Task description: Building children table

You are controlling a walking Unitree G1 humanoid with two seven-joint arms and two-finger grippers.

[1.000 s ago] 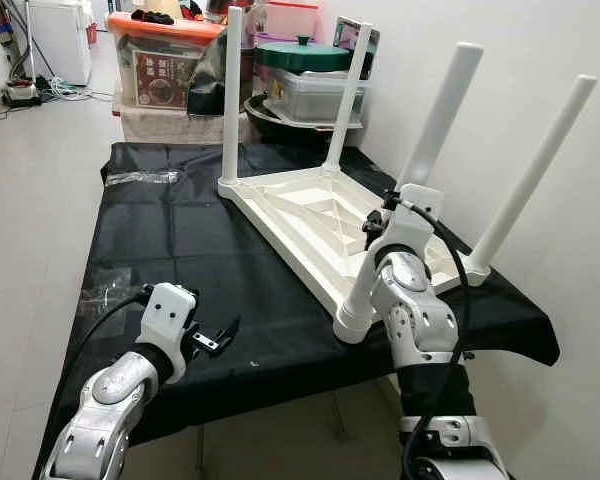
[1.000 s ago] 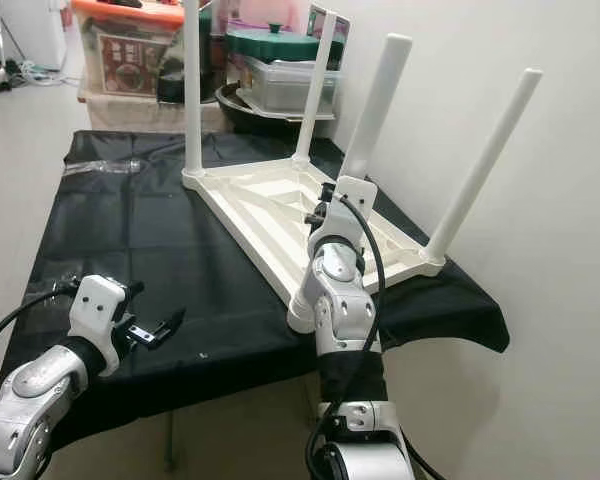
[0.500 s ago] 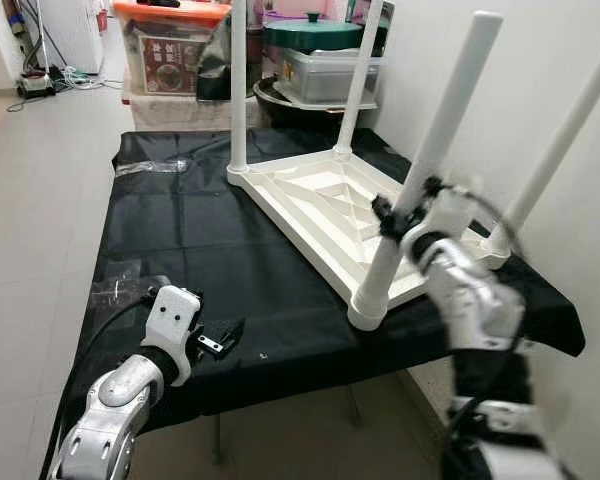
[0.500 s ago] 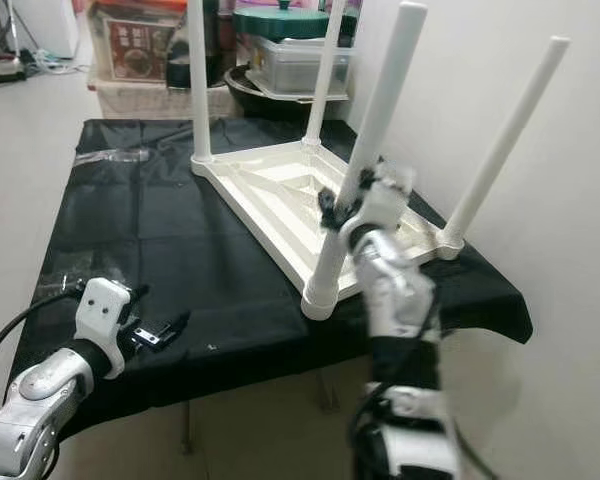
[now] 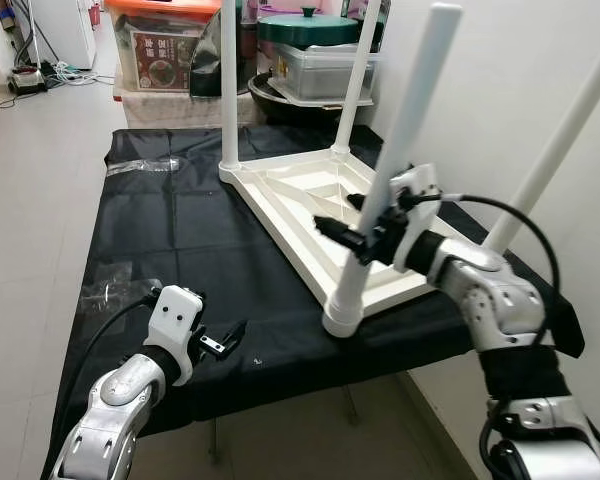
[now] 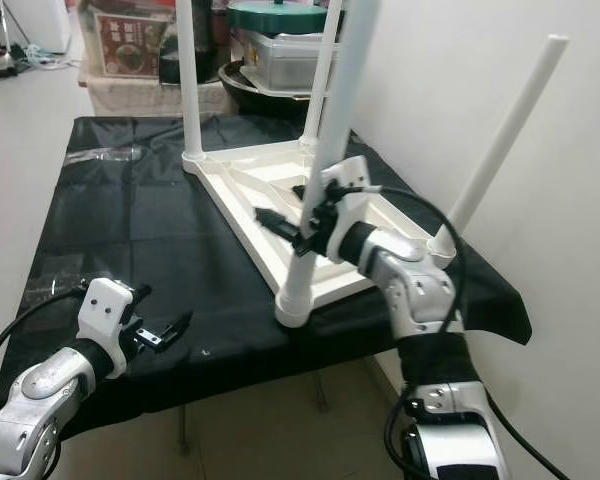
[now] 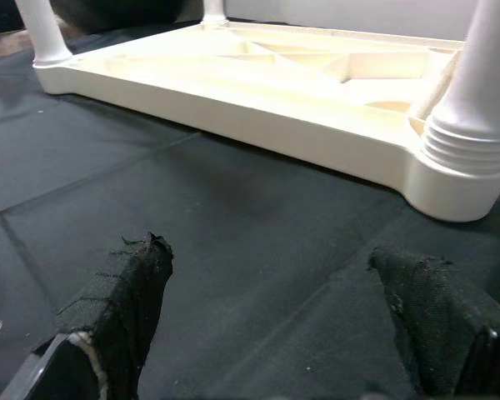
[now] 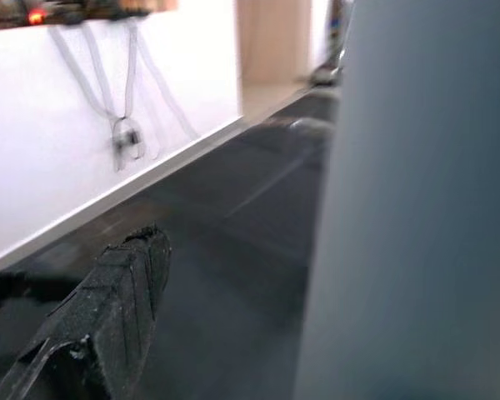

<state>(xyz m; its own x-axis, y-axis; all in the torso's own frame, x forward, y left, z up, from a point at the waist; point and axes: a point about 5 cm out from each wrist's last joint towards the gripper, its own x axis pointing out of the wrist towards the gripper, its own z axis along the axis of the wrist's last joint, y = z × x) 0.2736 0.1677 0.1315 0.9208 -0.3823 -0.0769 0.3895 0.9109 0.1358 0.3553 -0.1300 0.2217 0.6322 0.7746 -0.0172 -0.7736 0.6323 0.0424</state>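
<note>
A white children's table (image 5: 302,190) lies upside down on the black-covered work table (image 5: 180,240), its legs pointing up. My right gripper (image 5: 352,232) reaches in from the right at mid height of the near leg (image 5: 395,160) and stands open. In the right wrist view one finger (image 8: 117,308) shows with a gap to that leg (image 8: 417,208), which hides the other finger. The leg's base (image 5: 342,318) sits in the table's near corner socket. My left gripper (image 5: 223,340) hovers open just above the cloth near the front edge, its fingertips (image 7: 133,283) wide apart and holding nothing.
A white wall (image 5: 500,70) runs close along the right side. Behind the work table stand an orange-lidded bin (image 5: 165,50), a green-lidded pot (image 5: 310,25) and a grey container (image 5: 325,72). Clear plastic wrap (image 5: 140,165) lies on the cloth. Tiled floor (image 5: 30,200) opens to the left.
My right arm has swung out to the right and now reaches back in, its gripper at the near leg. The camera shifted. The left arm has barely moved.
</note>
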